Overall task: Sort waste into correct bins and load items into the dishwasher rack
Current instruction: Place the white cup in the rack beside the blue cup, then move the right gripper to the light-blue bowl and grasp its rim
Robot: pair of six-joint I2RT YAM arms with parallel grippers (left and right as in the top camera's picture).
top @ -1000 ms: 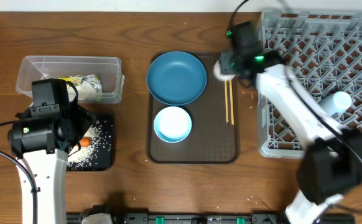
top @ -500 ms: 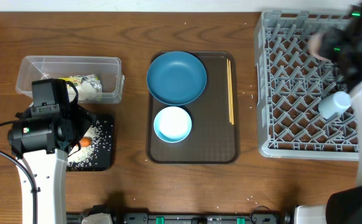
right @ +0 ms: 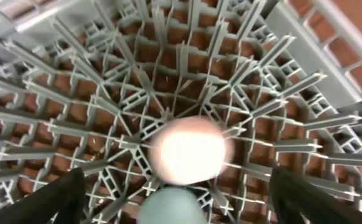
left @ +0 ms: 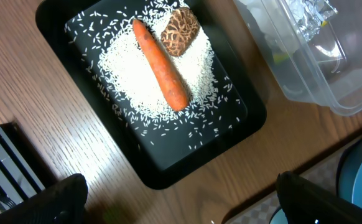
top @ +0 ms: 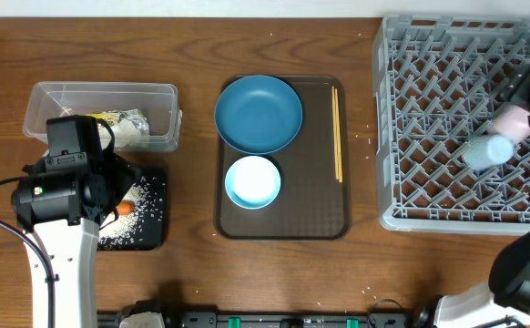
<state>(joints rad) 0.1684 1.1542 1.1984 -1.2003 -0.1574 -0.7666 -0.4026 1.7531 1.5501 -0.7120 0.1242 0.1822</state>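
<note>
Right gripper (right: 175,174) is wide open, u got nothing gripped; whitish cup (right: 187,149) sits on rack (right: 75,93) touching light blue cup (right: 171,208).

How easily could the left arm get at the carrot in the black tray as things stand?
Probably yes. The left gripper hangs open above the black tray, and the carrot lies uncovered on the rice. Only the brown lump sits close beside one end, so its other end looks free to grasp.

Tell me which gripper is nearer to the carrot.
Left. The left gripper hangs open over the black tray that holds the carrot; the right gripper is far off at the opposite side, over the dishwasher rack.
</note>
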